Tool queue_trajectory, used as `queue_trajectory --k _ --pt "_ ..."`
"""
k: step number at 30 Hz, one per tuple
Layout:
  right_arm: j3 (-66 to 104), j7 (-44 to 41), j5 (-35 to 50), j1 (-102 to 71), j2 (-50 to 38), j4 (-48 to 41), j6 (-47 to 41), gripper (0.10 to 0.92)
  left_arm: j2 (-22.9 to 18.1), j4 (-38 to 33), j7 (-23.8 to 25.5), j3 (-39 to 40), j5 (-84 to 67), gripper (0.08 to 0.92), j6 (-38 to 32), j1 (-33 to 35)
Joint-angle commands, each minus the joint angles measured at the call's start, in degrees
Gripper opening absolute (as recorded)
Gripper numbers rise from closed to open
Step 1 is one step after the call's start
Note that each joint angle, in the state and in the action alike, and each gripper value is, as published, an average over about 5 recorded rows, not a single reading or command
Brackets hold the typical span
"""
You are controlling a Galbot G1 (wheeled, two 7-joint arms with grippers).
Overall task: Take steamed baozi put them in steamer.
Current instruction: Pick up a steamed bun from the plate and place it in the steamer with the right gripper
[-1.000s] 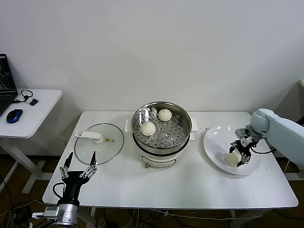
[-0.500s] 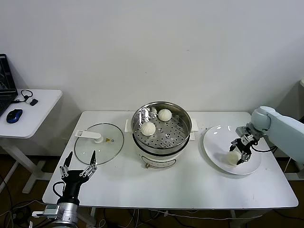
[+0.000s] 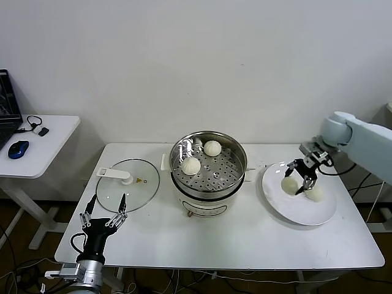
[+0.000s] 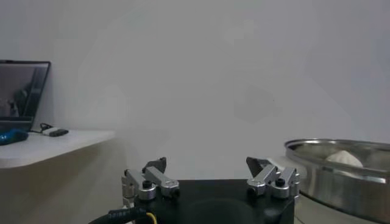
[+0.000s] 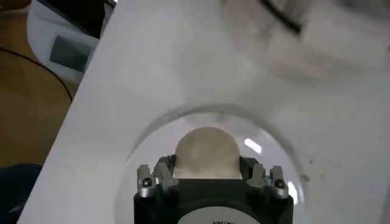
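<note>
The steel steamer (image 3: pixel 233 174) stands mid-table with two baozi on its perforated tray, one at the back (image 3: pixel 212 147) and one at the left (image 3: pixel 192 165). My right gripper (image 3: pixel 298 179) is shut on a third baozi (image 3: pixel 288 184) and holds it above the white plate (image 3: pixel 288 205). A fourth baozi (image 3: pixel 315 193) lies on the plate beside it. In the right wrist view the held baozi (image 5: pixel 207 149) sits between the fingers of the right gripper (image 5: pixel 207 175), over the plate (image 5: pixel 143 146). My left gripper (image 3: pixel 101 211) is open and parked off the table's front left; it also shows in the left wrist view (image 4: pixel 210 176).
A flat glass lid (image 3: pixel 127 184) lies on the table left of the steamer. A side table (image 3: pixel 43 147) at the far left holds a blue mouse (image 3: pixel 18 149) and a laptop. The steamer's rim (image 4: pixel 341 176) shows in the left wrist view.
My right gripper has risen and moved left toward the steamer with a baozi in it. A second baozi now shows on the plate. The left arm has barely moved.
</note>
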Motion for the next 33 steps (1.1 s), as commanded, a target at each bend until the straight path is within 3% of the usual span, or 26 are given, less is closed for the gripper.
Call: queue_trajectory --k 1,12,24,33 --pt "-15.5 -0.62 13.27 23.99 3.65 9.69 1.14 0.679 -0.08 -0.39 0.02 0.16 0.28 0.823 0.15 -0.13" --pt "-13.28 -0.31 15.11 25.94 14.11 12.93 1.73 0.679 -0.11 -1.21 -0.03 0.01 0.23 0.823 0.66 -0.37" --pt "-6.05 -0.56 1.22 16.42 28.11 8.69 5.68 0.679 -0.18 -2.64 -0.19 -1.06 -0.16 0.823 1.52 -0.89" --pt "-4.05 -0.72 -5.98 11.03 33.43 5.46 10.31 0.686 -0.19 -3.16 -0.31 -1.47 -0.83 0.823 2.4 -1.23"
